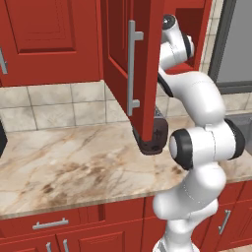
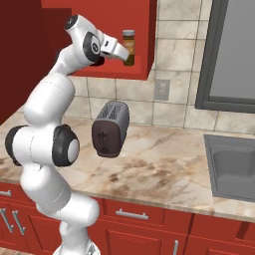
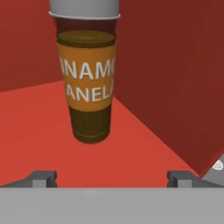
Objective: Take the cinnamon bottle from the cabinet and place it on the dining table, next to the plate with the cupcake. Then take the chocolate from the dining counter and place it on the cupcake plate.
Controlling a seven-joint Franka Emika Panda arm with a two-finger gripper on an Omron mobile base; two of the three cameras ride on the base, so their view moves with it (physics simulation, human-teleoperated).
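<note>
door [image 1: 129, 64]: cabinet door swung open toward the camera in the left base view, silver bar handle [image 1: 132, 68] down its face; it hides most of the cabinet interior from this side.
cabinet [image 2: 99, 69]: red wall unit at 12 o'clock in the right base view, open, red shelf floor visible under the arm's hand.
arm [image 2: 50, 114]: rises from 7 o'clock in the right base view, elbow bent, wrist reaching up into the cabinet opening at about 11 o'clock.
gripper [image 3: 111, 178]: jaws spread wide, nothing between them — the two dark tips sit at 7 and 5 o'clock in the hand view, short of the bottle and not touching it.
bottle [image 3: 88, 83]: upright on the cabinet shelf, brown with grey cap and orange label, centred at 12 o'clock ahead of the gripper in the hand view; in the right base view it stands just past the hand [image 2: 128, 47] near the cabinet's right wall.
toaster [image 2: 110, 128]: dark, on the worktop below the cabinet, roughly centre of the right base view.
worktop [image 2: 164, 169]: beige veined marble along the wall, red drawers beneath.
sink [image 2: 231, 167]: grey basin at 3 o'clock in the right base view, set in the worktop, well apart from the toaster.
window [image 2: 234, 50]: dark-framed panel at 2 o'clock above the sink.
</note>
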